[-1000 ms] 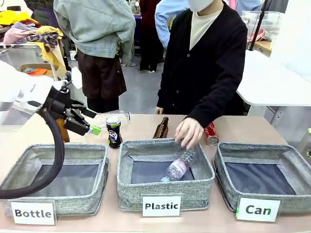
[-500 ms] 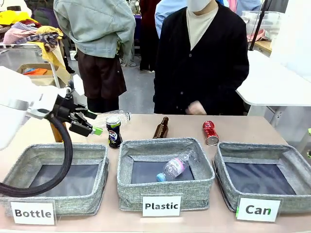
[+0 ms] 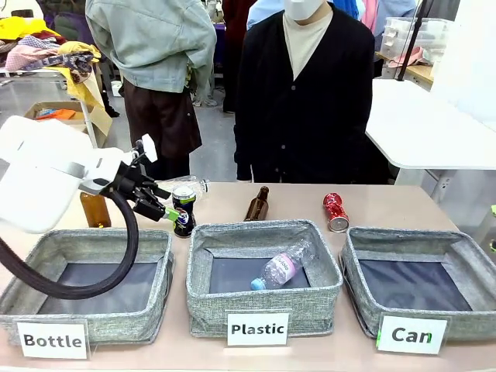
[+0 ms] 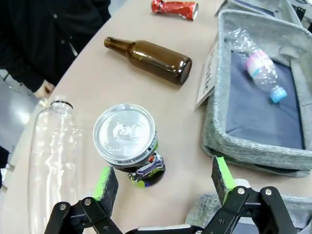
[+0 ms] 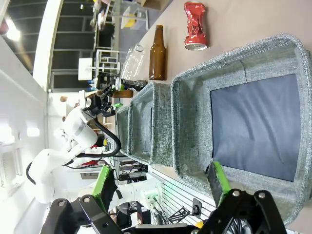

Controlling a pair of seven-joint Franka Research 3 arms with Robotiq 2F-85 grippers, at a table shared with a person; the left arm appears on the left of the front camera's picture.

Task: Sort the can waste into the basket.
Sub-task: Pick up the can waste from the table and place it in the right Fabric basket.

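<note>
The black-and-blue Pepsi can (image 3: pixel 184 211) stands upright on the table behind the bins. My left gripper (image 3: pixel 167 202) is open just to its left, at can height. In the left wrist view the can (image 4: pixel 125 135) sits just beyond the open left gripper (image 4: pixel 164 179), nearer the left finger, and neither pad touches it. The red crushed can (image 3: pixel 335 211) (image 4: pixel 174 8) (image 5: pixel 195 25) lies on its side behind the grey "Can" basket (image 3: pixel 468 321). My right gripper (image 5: pixel 162 183) is open to the right of that basket (image 5: pixel 229 62).
A clear plastic bottle (image 3: pixel 183 184) (image 4: pixel 51 146) lies behind the Pepsi can. One brown bottle (image 3: pixel 257 204) (image 4: pixel 151 58) lies mid-table; another (image 3: pixel 94 209) stands at the left. The "Plastic" bin (image 3: pixel 201 306) holds a plastic bottle (image 3: pixel 280 267). The "Bottle" bin (image 3: pixel 85 242) is at the left. A person stands across the table.
My left gripper has moved right to the Pepsi can. The person let a plastic bottle drop into the Plastic bin, pulled the hand back and stood upright.
</note>
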